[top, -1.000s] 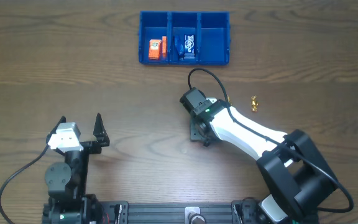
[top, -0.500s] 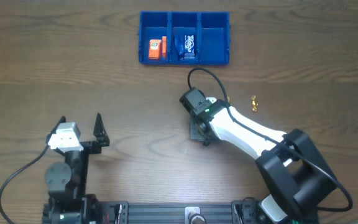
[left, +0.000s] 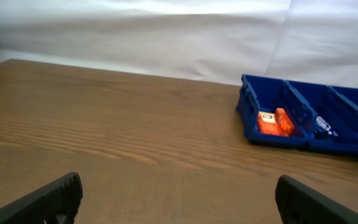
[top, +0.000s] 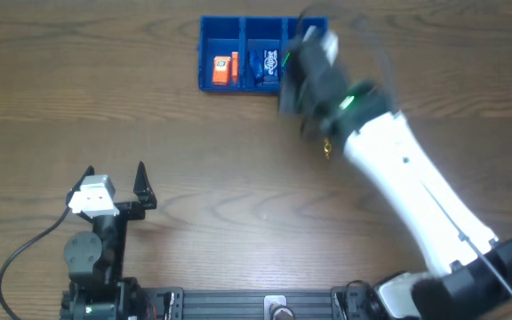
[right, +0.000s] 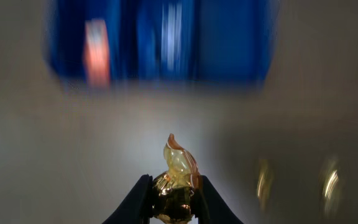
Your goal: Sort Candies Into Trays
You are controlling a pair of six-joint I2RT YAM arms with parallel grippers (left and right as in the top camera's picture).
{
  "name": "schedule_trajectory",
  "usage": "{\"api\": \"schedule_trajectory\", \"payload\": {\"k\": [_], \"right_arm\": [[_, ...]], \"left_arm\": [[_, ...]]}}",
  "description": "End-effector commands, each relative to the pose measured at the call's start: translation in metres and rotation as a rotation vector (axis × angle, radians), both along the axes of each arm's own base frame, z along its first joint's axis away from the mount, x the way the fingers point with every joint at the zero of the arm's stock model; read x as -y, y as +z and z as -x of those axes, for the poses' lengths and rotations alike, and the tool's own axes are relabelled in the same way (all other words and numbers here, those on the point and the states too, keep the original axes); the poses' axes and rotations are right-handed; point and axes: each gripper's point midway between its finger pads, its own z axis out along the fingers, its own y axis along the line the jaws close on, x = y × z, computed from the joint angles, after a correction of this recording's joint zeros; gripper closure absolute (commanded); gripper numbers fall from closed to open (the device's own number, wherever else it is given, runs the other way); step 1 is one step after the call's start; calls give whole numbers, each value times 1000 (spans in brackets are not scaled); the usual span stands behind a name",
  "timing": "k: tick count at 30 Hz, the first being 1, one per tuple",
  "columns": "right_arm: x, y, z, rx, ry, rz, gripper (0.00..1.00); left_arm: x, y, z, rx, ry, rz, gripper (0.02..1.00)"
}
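Observation:
A blue three-compartment tray (top: 309, 84) (left: 253, 115) (right: 229, 43) stands at the far middle of the table. Its left compartment holds an orange candy (top: 225, 69) (left: 272, 121), and the middle one holds a blue candy (top: 265, 64) (left: 324, 129). My right gripper (right: 173, 190) (top: 325, 138) hangs lifted over bare wood just short of the tray, shut on a gold-wrapped candy (right: 178, 167) (top: 327, 149). My left gripper (top: 116, 178) (left: 179, 214) rests open and empty near the front left of the table, far from the tray.
Blurred gold glints (right: 263, 177) on the wood to one side of the right gripper may be another gold candy. Wide bare wood lies between the left gripper and the tray. A white backdrop (left: 166, 37) stands behind the table.
The right arm has risen from the middle of the table and swung toward the tray with the gold candy in its gripper. The left arm has not moved.

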Motion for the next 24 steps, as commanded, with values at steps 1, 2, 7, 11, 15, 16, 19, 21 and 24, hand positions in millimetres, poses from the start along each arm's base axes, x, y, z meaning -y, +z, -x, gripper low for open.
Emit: {"api": "schedule_trajectory", "payload": {"k": [1, 2, 7, 11, 15, 16, 19, 21, 24], "right_arm": [[30, 2, -84, 44, -16, 129, 873], [33, -4, -99, 39, -19, 142, 873], [42, -56, -136, -28, -34, 178, 869], [42, -89, -145, -72, -36, 192, 860], [40, -90, -147, -67, -31, 185, 805], [39, -90, -147, -67, -30, 183, 748], [34, -90, -145, -67, -17, 178, 584], [30, -89, -146, -60, -12, 176, 345], [28, -83, -142, -60, 0, 161, 294]], "left_arm": [[2, -16, 1, -50, -13, -11, 23], [2, -16, 1, -50, -13, -11, 20], [2, -16, 1, -50, -13, -11, 20], [2, -16, 1, -50, -13, -11, 20], [2, -16, 1, -50, -13, -11, 20], [2, -16, 1, -50, -13, -11, 20], [2, -16, 1, -50, -13, -11, 23], [2, -16, 1, -50, -13, -11, 23], [2, -16, 1, -50, -13, -11, 20]]}}
